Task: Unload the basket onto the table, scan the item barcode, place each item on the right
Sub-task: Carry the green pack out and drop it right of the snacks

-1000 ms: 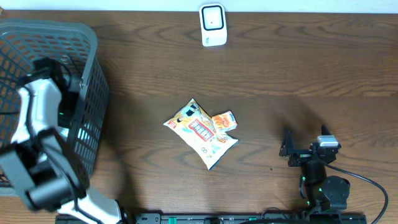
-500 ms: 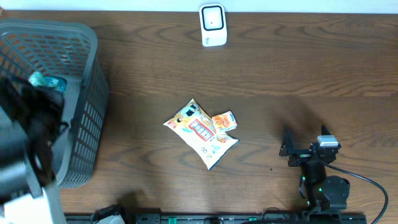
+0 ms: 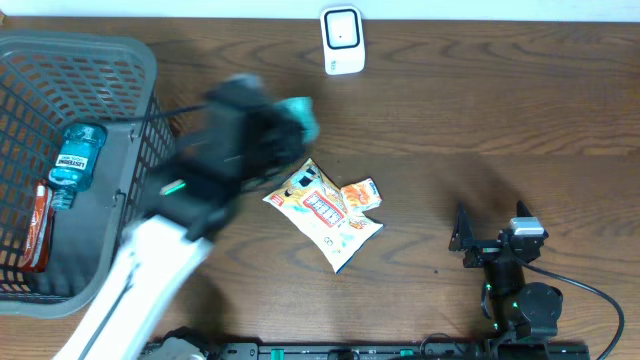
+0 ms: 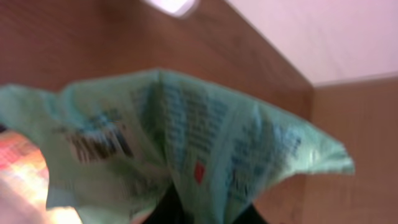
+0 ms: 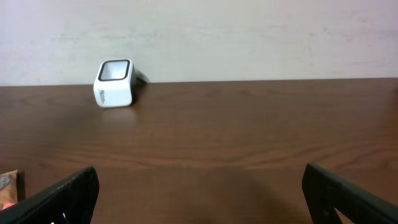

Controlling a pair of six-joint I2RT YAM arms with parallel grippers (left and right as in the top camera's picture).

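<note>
basket (image 3: 140, 62) at the left of the tabletop (image 3: 480, 110), a bottle (image 3: 78, 153) in it. scanner (image 3: 341, 40) at the far edge. packets (image 3: 322, 212) lie mid-tabletop; the left hand (image 3: 280, 124) holds a pouch (image 3: 300, 117) just far-left of them. right hand (image 3: 490, 224) sits near right.

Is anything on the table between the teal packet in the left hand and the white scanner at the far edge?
Nothing visible. Only bare tabletop lies between the teal packet, gripped by the left hand, and the scanner. The snack packets lie nearer the robot, off that line.

table (image 3: 520, 110): dark brown wood grain | wall (image 5: 249, 31): pale, plain, behind far edge | light: even
</note>
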